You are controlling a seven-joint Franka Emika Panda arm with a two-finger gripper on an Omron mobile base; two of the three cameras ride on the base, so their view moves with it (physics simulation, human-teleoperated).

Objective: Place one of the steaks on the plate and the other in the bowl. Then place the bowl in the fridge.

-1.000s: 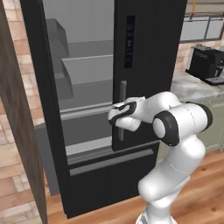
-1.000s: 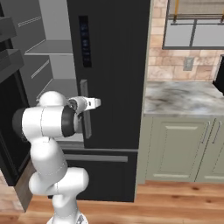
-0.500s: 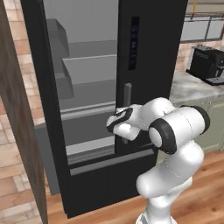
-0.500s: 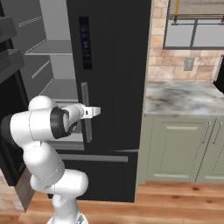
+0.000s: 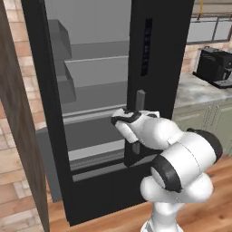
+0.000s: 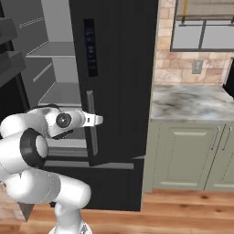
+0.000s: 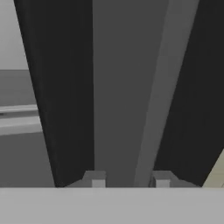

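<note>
The tall black refrigerator (image 5: 158, 54) fills the middle of both base views, its left compartment standing open on a grey interior with grey shelves (image 5: 93, 68). A narrow dark display panel (image 6: 91, 48) runs down the door face in the upper middle of the right base view. The white arm reaches in from the lower part of the frame, and its two-finger gripper (image 6: 93, 120) sits at the vertical grey door handle (image 6: 92, 123), about halfway down it.

In the hand view the handle (image 7: 127, 87) rises as a grey bar straight up the centre, and the two small light grey fingertips (image 7: 97, 180) stand spread at the bottom with the bar between them. The jaws bracket the handle, but I cannot tell whether they press on it or merely straddle it.

At the right of both base views lie a marbled countertop (image 6: 192, 103) over pale green cabinets (image 6: 183, 153), and a black coffee machine (image 5: 216, 67).

No steak, plate or bowl appears here, and the shelves I can see look bare, so I cannot judge how much of the sorting is done. The arm seems busy with the fridge door itself, which suggests the fridge stage is under way or finishing.
</note>
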